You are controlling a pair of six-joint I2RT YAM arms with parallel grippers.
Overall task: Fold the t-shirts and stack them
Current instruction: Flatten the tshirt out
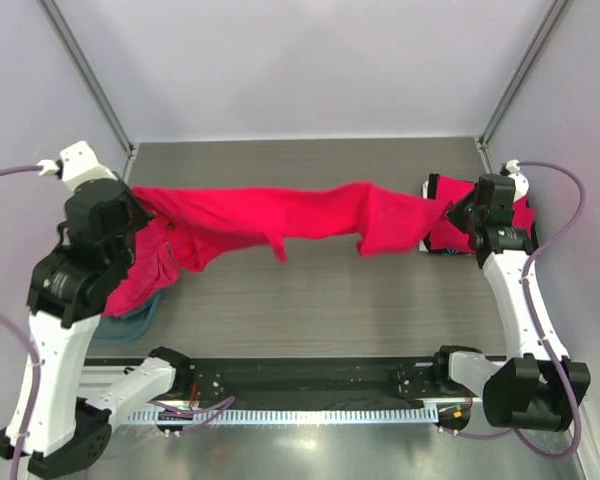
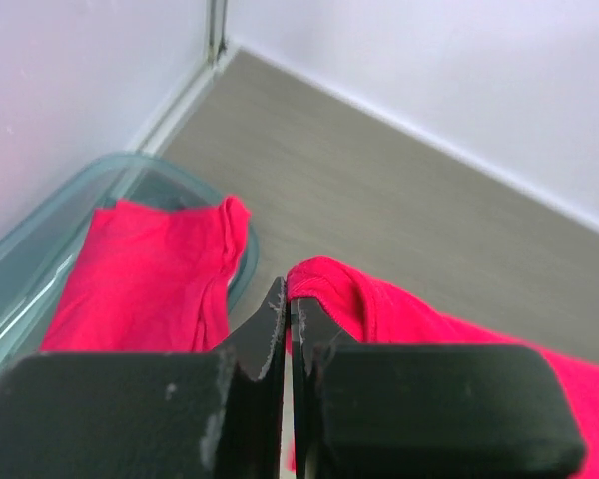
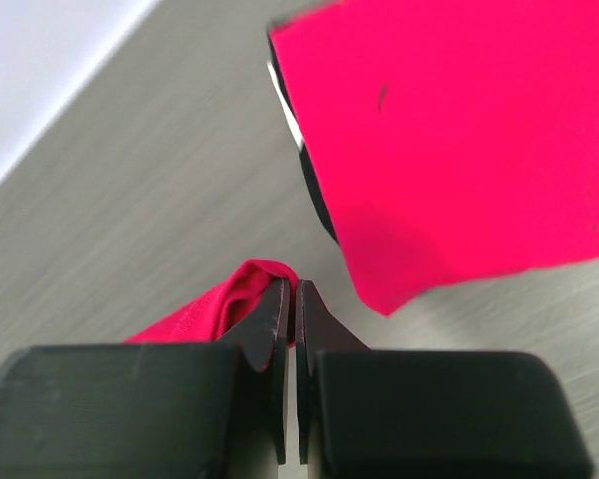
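A bright red t-shirt [image 1: 280, 215] hangs stretched above the table between both grippers, sagging in the middle. My left gripper [image 1: 145, 207] is shut on its left end; in the left wrist view the cloth edge [image 2: 324, 284] is pinched at the fingertips of that gripper [image 2: 288, 299]. My right gripper [image 1: 448, 215] is shut on the right end, with a bunched fold [image 3: 230, 299] caught at the tips of that gripper [image 3: 295, 291]. Another folded t-shirt [image 1: 525, 215] lies flat at the right behind the right arm, and is seen again [image 3: 449, 130] in the right wrist view.
A translucent teal bin [image 1: 140, 318] at the left edge holds more red cloth [image 2: 150, 279], partly draped over its rim [image 2: 40, 239]. White walls enclose the grey table [image 1: 310, 310] on three sides. The arm bases and a black rail [image 1: 300, 385] line the near edge.
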